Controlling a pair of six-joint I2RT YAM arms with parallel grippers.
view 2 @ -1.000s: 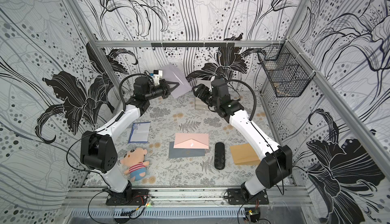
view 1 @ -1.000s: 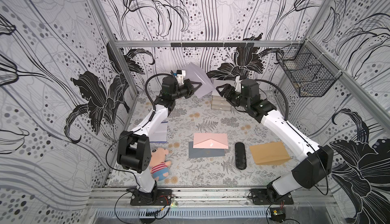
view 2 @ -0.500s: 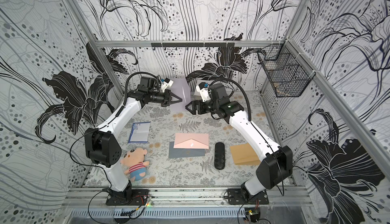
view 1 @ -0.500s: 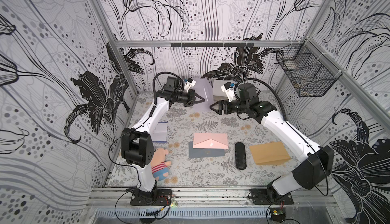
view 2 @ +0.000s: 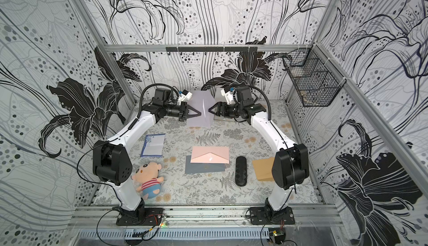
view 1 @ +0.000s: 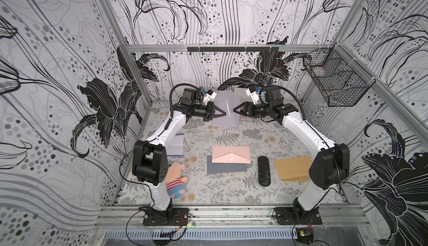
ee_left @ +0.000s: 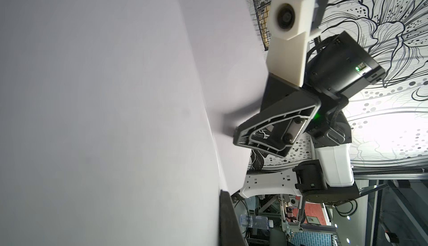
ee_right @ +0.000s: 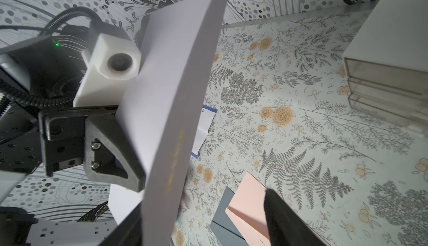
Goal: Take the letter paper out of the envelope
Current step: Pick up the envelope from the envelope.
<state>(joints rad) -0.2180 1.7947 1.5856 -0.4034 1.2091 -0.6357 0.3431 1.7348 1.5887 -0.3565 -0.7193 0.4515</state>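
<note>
The flowered table mat (view 1: 231, 187) is the widest thing I see, and two arms rise from its near edge and meet over the back of it. One wire basket (view 1: 335, 87) hangs on the side wall, and one clear drawer unit (ee_right: 389, 66) stands at the rear. I count four envelopes. The lavender envelope (view 1: 225, 122) is up in the air between the arms. The pink envelope (view 1: 231, 154) lies on top of a dark grey envelope (view 1: 225, 169), and a brown envelope (view 1: 293, 168) lies flat beside the right arm. Then come one plush toy (view 1: 176, 182), one blue-bordered sheet (view 2: 153, 145) and one black case (view 1: 264, 172), all lying apart on the mat. The left gripper (view 1: 223, 113) is clamped on the lavender envelope, holding it on edge, I judge so that its far side faces the other arm. The right gripper (view 1: 234, 111) has its jaws apart, astride that free edge in its wrist view and gripping nothing. The blue-bordered sheet is letter paper and lies outside the lavender envelope, not inside.
</note>
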